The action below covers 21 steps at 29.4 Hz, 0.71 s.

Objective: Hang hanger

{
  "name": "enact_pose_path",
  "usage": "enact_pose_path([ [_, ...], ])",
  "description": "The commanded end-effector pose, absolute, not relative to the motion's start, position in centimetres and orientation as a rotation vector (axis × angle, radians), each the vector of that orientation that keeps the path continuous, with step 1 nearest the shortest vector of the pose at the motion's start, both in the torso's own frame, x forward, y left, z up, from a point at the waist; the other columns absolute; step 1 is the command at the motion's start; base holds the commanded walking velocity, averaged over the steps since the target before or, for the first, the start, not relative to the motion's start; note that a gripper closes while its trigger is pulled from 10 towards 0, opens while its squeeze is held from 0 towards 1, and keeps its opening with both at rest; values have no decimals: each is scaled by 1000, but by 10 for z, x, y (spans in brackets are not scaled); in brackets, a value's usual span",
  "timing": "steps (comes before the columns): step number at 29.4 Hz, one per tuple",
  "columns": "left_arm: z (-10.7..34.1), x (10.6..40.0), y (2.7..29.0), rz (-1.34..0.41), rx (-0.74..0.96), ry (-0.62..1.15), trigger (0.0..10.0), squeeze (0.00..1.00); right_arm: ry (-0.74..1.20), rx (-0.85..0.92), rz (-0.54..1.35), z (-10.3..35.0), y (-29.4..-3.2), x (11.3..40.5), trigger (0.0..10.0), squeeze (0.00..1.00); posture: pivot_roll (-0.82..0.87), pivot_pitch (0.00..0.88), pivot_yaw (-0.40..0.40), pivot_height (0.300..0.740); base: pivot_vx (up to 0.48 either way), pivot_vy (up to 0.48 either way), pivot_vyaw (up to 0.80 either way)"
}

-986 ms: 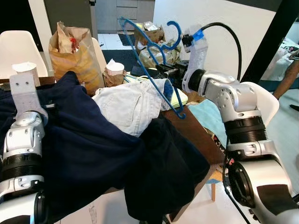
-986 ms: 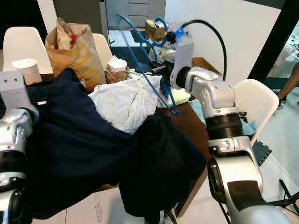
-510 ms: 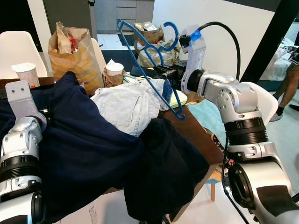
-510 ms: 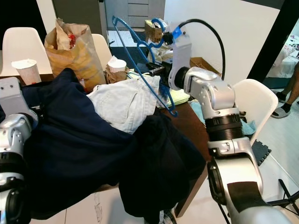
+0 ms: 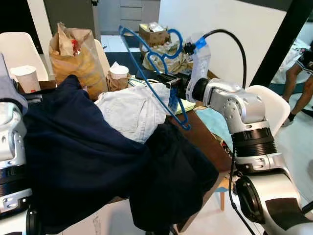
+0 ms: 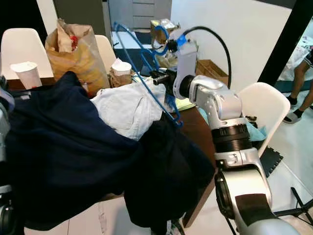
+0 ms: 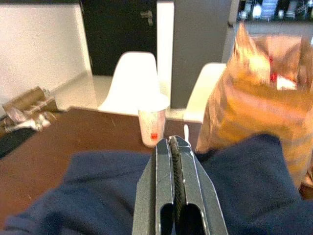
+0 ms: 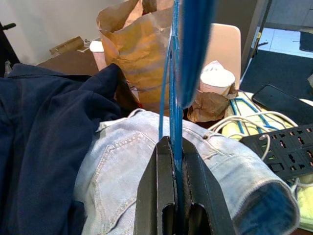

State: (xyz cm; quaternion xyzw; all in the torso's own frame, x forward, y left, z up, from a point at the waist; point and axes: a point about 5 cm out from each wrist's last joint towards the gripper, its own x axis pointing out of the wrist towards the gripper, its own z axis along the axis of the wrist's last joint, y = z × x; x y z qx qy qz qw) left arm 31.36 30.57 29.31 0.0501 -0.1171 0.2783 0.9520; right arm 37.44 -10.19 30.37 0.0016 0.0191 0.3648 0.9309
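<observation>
clothes cover most of the brown table: a big navy garment spreads across the left and centre of the left eye frame and spills over the near edge, and a pair of pale blue jeans lies on top of it just left of centre. right gripper sits in the upper middle of the frame, above the far end of the jeans, its two black fingers pressed narrow on the wire of a blue hanger. hanger is lifted off the pile and tilted, its hook up near the top centre and its long lower bar slanting down to a corner just above the dark cloth. the right wrist view shows the blue wire running straight out from between the closed fingers.

left gripper points over the navy garment toward a paper cup and a brown paper bag; its fingers are pressed together with nothing between them. two white chairs stand behind the table. a second paper cup in a crumpled wrapper sits beside the bag. at the right edge of the left eye frame, a person's legs stand on the floor.
</observation>
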Motion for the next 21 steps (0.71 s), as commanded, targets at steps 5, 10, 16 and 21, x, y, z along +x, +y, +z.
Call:
enact_pose_path([
  [5,298,300,300,606,132,-261,0,0,11,20,741,307,-102,376,10000,0,13,0,-70,740,0,0,0],
  [10,257,306,297,564,-59,-122,10000,1000,2,21,751,308,-100,375,10000,0,1,0,-69,740,0,0,0],
  [16,274,304,282,538,9,-185,10000,0,-45,92,776,305,-93,371,10000,0,13,0,-67,740,0,0,384],
  [21,286,302,268,488,109,-228,10000,0,-87,154,775,305,-87,371,10000,0,31,0,-70,740,0,0,764],
])
